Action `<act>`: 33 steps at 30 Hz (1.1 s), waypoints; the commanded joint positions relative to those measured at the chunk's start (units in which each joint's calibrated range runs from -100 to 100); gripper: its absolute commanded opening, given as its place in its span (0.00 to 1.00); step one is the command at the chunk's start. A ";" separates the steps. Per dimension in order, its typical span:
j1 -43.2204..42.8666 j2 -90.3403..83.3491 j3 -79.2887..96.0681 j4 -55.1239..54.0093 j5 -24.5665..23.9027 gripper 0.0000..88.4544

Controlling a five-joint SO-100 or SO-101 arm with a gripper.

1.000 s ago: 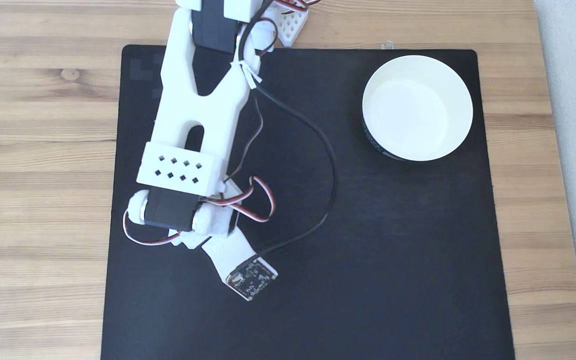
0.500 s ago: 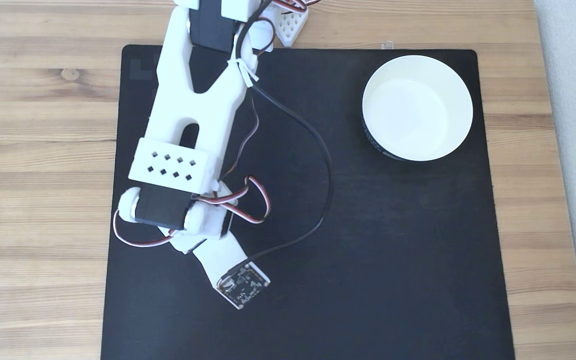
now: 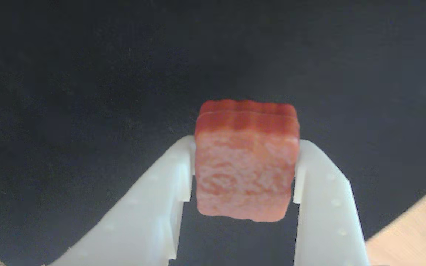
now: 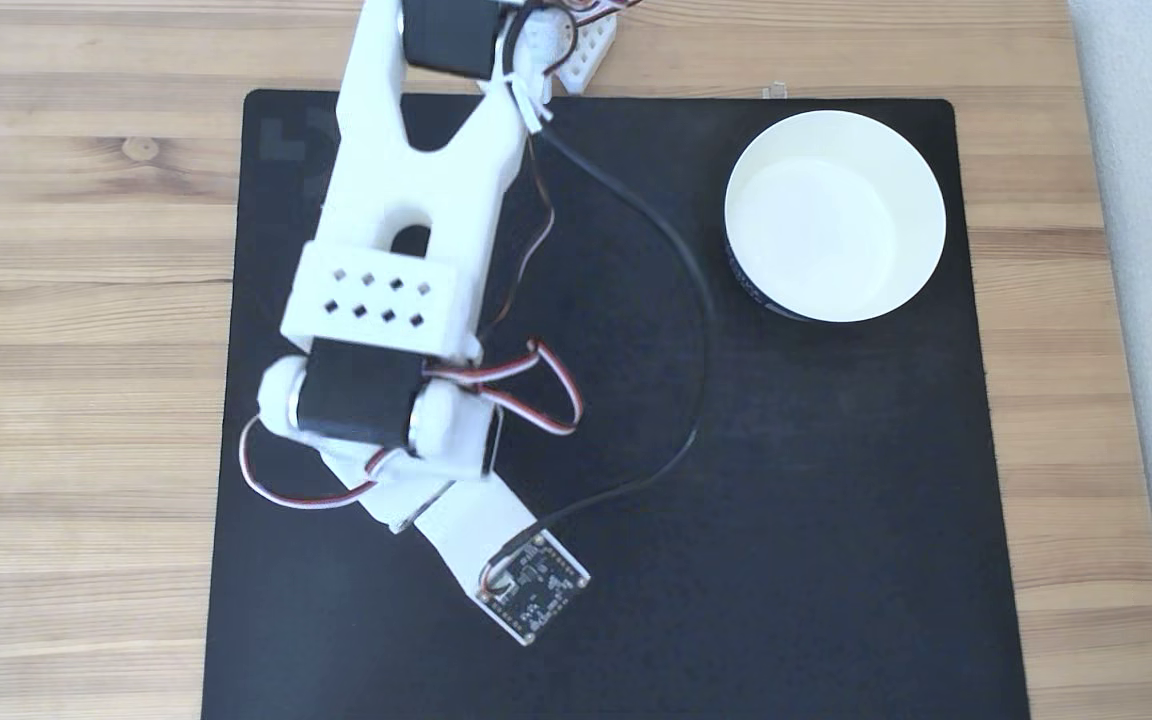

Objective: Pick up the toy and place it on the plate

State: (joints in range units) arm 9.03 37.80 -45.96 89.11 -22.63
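In the wrist view the gripper [image 3: 244, 166] pinches the toy [image 3: 245, 162] by its side edges over the black mat [image 3: 87, 74], so imo a fast swing toward the plate [image 4: 921, 180], well apart across the mat, could make it slip out.

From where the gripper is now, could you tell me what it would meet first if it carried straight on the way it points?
Probably the black mat: in the wrist view the gripper, shut on the toy, points at bare mat. Depth is unclear.

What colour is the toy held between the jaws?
Reddish-brown toy with a paler mottled face, clearest in the wrist view.
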 commanded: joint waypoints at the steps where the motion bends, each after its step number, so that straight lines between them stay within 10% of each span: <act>1: -4.89 -12.17 -2.39 -0.79 0.24 0.03; 17: -22.20 -37.51 3.74 -2.40 0.29 0.03; 33: -48.80 -68.69 75.84 -44.74 -0.55 0.03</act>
State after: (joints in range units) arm -34.91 -24.81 13.56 55.09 -22.52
